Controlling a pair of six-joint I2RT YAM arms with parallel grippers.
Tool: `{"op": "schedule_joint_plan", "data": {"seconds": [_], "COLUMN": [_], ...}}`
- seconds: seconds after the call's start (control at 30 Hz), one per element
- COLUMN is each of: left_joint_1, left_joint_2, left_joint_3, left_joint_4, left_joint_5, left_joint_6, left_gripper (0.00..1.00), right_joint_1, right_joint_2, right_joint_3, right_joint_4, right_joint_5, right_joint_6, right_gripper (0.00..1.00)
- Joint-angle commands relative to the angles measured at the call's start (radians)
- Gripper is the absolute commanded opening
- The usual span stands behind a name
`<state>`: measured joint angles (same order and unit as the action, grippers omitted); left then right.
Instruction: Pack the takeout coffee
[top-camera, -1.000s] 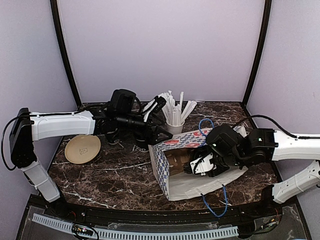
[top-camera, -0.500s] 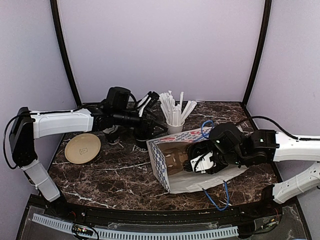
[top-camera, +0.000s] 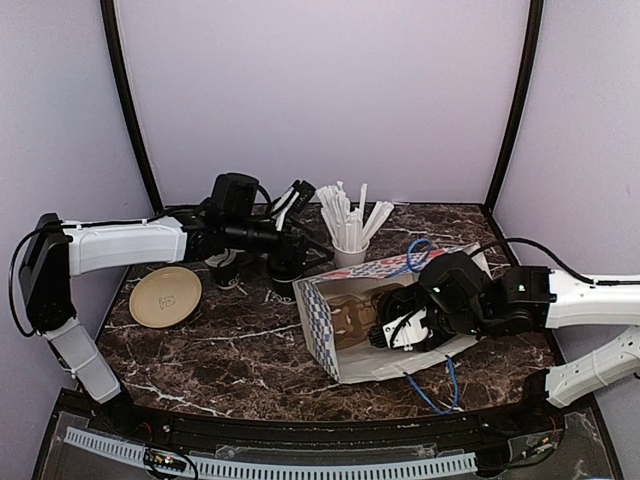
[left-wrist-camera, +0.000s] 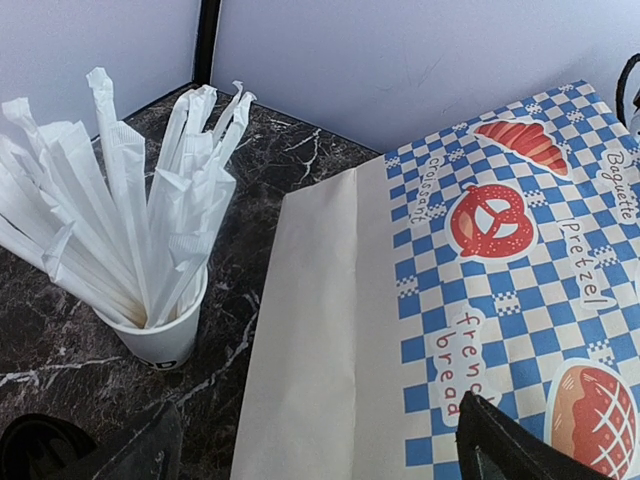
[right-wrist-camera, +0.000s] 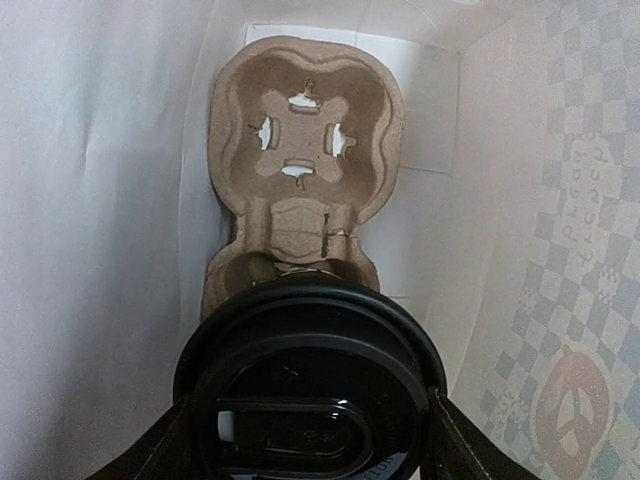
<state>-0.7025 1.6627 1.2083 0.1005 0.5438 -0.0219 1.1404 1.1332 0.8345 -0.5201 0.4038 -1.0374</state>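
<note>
The takeout coffee (right-wrist-camera: 310, 385), a black cup under a black lid, fills the bottom of the right wrist view. My right gripper (right-wrist-camera: 310, 440) is shut on it, a finger on each side of the lid. It hangs inside the checkered paper bag (top-camera: 345, 285), right over the near well of a brown pulp cup carrier (right-wrist-camera: 305, 130); the carrier's far well holds nothing. From above, the right gripper (top-camera: 398, 325) reaches into the bag's mouth. My left gripper (top-camera: 298, 235) stands open behind the bag, holding nothing. Its fingertips (left-wrist-camera: 505, 445) frame mostly the bag's plain white strip.
A white cup of wrapped straws (top-camera: 348, 245) stands just behind the bag, also in the left wrist view (left-wrist-camera: 160, 330). Black cups (top-camera: 226, 270) sit under the left arm. A tan round disc (top-camera: 165, 297) lies at the left. Blue bag handles (top-camera: 430, 395) trail toward the front edge.
The left gripper has drawn back from the bag's mouth toward the rear left. The right gripper has shifted slightly with the coffee inside the bag, and the bag's upper side has settled.
</note>
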Motion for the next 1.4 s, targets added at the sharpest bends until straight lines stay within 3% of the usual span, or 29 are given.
{"op": "schedule_joint_plan", "data": {"seconds": [0.0,0.7,1.03,1.37], "left_joint_1": [0.0,0.003,0.003,0.003], "left_joint_2": [0.003,0.011,0.021,0.052], "left_joint_3": [-0.012,-0.013,-0.015,-0.01], "left_joint_4": [0.02,0.019,0.021,0.025], "left_joint_5": [0.024,0.044,0.084,0.145], "left_joint_6": [-0.007,0.004,0.012,0.014], "left_gripper": [0.98,0.97,0.98,0.96], "right_joint_1": [-0.009,-0.08,-0.106,-0.113], "right_joint_2": [-0.014,0.056,0.042,0.045], "right_joint_3": [-0.013,-0.046,0.057,0.008], "right_joint_4": [0.009,0.15,0.032,0.096], "right_joint_5": [-0.002,-0.058,-0.117,-0.062], "right_joint_6": [0.004,-0.011,0.0,0.004], "right_gripper": [0.53,0.52,0.52,0.52]}}
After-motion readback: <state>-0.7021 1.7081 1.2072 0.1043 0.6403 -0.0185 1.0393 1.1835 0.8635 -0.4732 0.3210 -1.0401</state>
